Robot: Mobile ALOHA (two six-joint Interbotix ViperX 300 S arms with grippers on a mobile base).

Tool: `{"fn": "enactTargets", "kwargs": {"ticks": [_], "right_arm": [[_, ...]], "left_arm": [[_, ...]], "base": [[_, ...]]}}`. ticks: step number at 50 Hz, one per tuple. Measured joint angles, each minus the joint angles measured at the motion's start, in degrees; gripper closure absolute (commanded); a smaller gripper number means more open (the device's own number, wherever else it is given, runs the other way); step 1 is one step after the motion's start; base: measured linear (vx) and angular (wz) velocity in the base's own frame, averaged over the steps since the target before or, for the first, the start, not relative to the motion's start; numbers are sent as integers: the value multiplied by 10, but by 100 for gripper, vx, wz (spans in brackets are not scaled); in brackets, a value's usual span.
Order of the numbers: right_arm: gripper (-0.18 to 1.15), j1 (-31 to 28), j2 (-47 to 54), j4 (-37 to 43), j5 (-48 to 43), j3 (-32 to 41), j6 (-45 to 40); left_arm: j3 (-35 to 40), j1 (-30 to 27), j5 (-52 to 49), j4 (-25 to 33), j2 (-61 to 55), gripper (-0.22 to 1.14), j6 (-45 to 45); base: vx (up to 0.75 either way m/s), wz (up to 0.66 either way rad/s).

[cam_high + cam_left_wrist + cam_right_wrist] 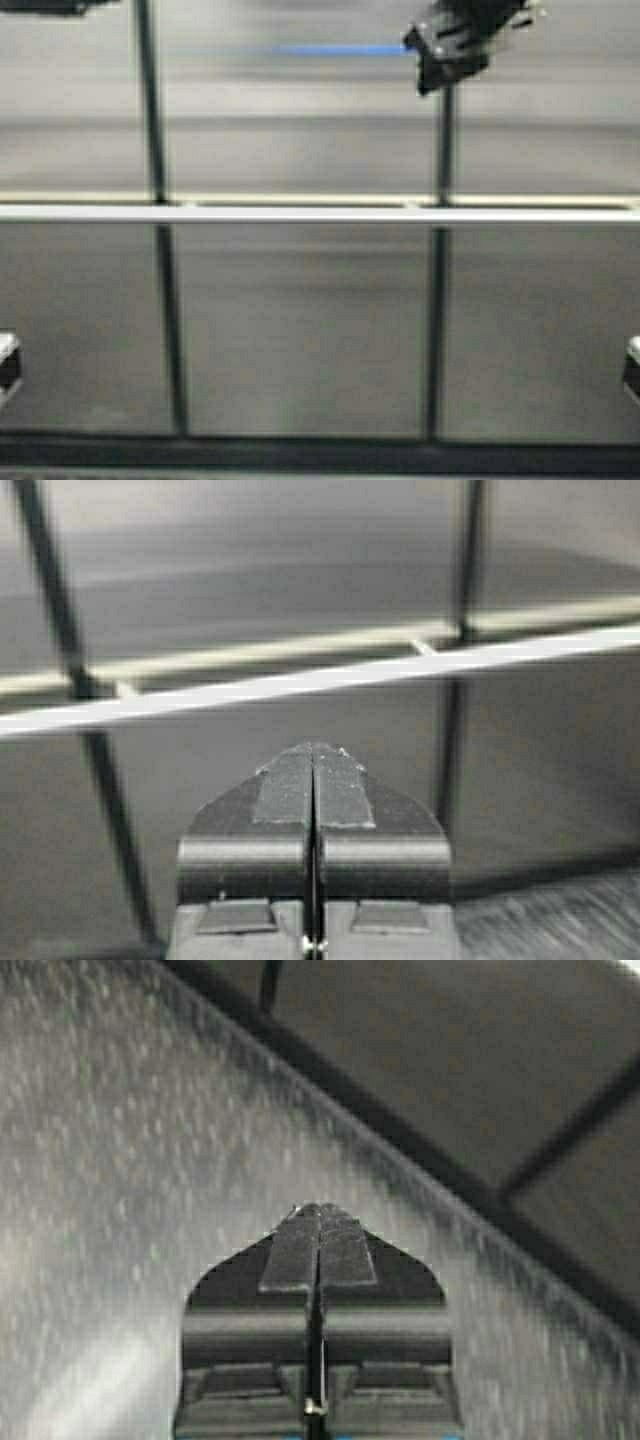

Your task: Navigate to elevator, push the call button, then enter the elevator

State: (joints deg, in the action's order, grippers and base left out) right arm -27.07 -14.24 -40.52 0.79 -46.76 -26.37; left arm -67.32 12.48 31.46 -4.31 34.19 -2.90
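Background: grey panelled wall [300, 330] with dark seams and a pale rail [300, 213] | left pincer [314, 755] pressing together, facing the panels | right pincer [318, 1212] pressing together, raised | elevator, call button: not showing; direction undeterminable.

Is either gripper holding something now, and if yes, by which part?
Nothing is held. The left gripper is shut with its fingers pressed together and nothing between them. The right gripper is shut and empty too.
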Motion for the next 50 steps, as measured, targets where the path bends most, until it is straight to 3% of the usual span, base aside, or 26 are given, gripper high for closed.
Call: {"fn": "enactTargets", "kwargs": {"ticks": [31, 50], "right_arm": [[91, 0, 33, -9, -1, -19, 4], [91, 0, 29, -7, -1, -10, 2]], "left_arm": [[-1, 0, 2, 0, -9, 89, -4], [3, 0, 2, 0, -20, 89, -5]], "base": [[24, 40], [14, 58]]}}
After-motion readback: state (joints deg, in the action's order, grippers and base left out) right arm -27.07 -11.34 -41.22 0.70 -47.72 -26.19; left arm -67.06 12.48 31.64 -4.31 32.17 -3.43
